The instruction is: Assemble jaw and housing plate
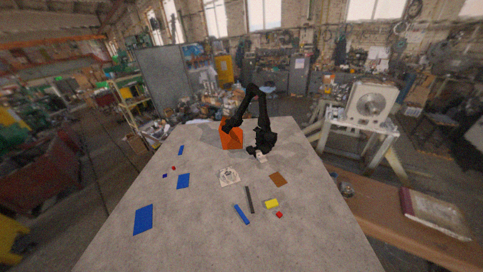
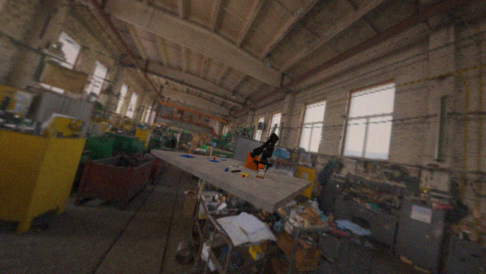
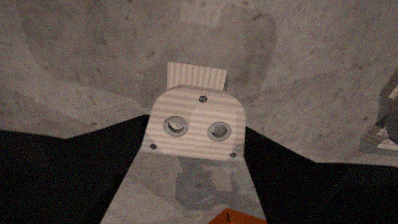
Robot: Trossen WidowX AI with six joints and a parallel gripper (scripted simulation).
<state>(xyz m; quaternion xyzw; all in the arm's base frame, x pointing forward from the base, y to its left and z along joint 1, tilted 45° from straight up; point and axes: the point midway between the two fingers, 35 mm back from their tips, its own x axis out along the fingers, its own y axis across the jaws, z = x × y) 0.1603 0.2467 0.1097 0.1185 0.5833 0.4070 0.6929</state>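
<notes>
The housing plate (image 1: pixel 261 158) (image 2: pixel 260 172) (image 3: pixel 197 110) is pale, with two round holes and three small dark dots, and a ribbed tab shows beyond its far edge. My gripper (image 1: pixel 256 152) (image 3: pixel 195 125) is shut on the plate, one black finger at each side. The pale gripper base (image 1: pixel 222 182) (image 2: pixel 235 167) lies on the table, left of and nearer the camera than my gripper in the top view. Pale and grey jaw parts show on it, too small to tell which pin each sits on or whether teeth mesh. Part of it shows at the wrist view's right edge.
An orange block (image 1: pixel 231 143) (image 2: pixel 250 162) (image 3: pixel 237 218) stands beside the arm. A brown patch (image 1: pixel 278 179), a dark bar (image 1: pixel 249 199), a blue bar (image 1: pixel 241 214), a yellow block (image 1: pixel 271 204) and a red cube (image 1: pixel 278 214) lie nearer the camera. Blue patches (image 1: pixel 182 180) lie left.
</notes>
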